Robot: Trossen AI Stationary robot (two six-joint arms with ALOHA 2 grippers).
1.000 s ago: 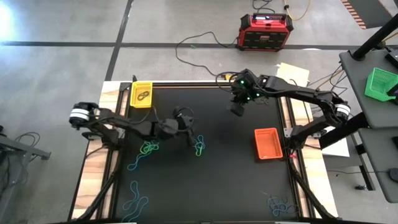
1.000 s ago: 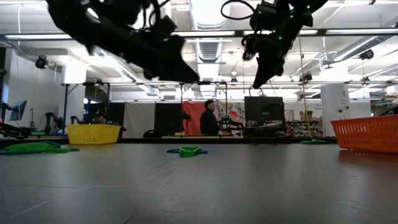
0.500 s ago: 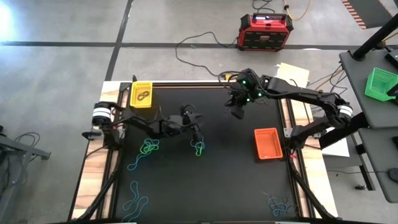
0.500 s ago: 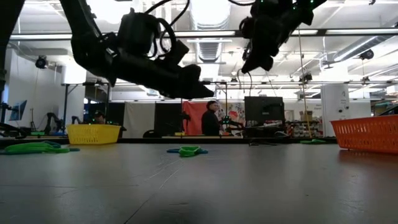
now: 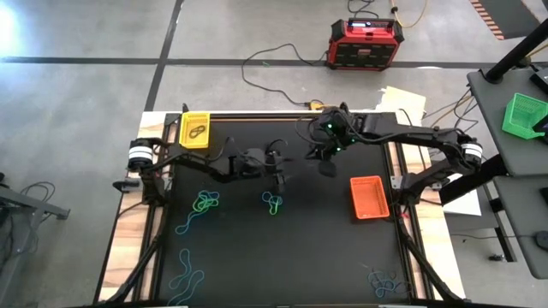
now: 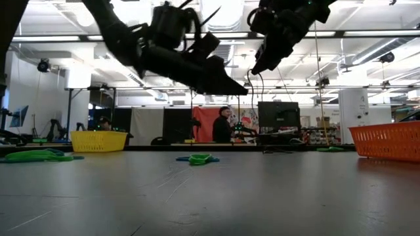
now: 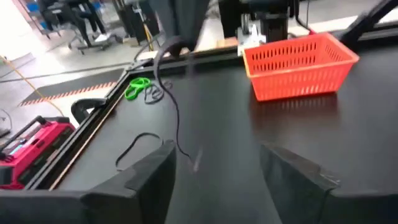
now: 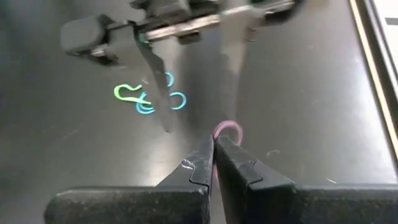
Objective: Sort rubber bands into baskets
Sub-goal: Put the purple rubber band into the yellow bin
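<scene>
Right gripper: the right gripper (image 5: 326,166) is hanging above the black mat (image 5: 342,248), at the far middle of the table; its fingers (image 8: 199,167) are pressed together on a purple band (image 8: 226,129), whose loop is sticking out past the tips in the right wrist view; in the low view it (image 6: 257,65) is showing high over the tabletop.

Left gripper: the left gripper (image 5: 280,181) is reaching toward the middle of the mat, just beside the right one; its fingers (image 7: 292,171) are standing apart with nothing between them; in the low view it (image 6: 237,87) is pointing toward the right gripper, clear of the surface.

Loose bands: a small green and blue cluster (image 5: 272,203) is lying on the mat just below the left gripper; a green and blue tangle (image 5: 203,205) is lying to its left; more blue bands (image 5: 187,275) are sitting near the front left corner, and another blue bunch (image 5: 385,282) near the front right corner.

Baskets: the yellow basket (image 5: 195,131) is sitting at the far left corner of the mat with a dark band (image 5: 198,131) inside; the orange basket (image 5: 370,198) is sitting at the mat's right edge, well apart from both grippers; the green basket (image 5: 522,115) is resting on a side table (image 5: 505,154) off to the right.

Surroundings: a red and black box (image 5: 366,44) is standing on the floor beyond the table, with cables running from it; a person (image 6: 222,126) is showing in the room behind.
</scene>
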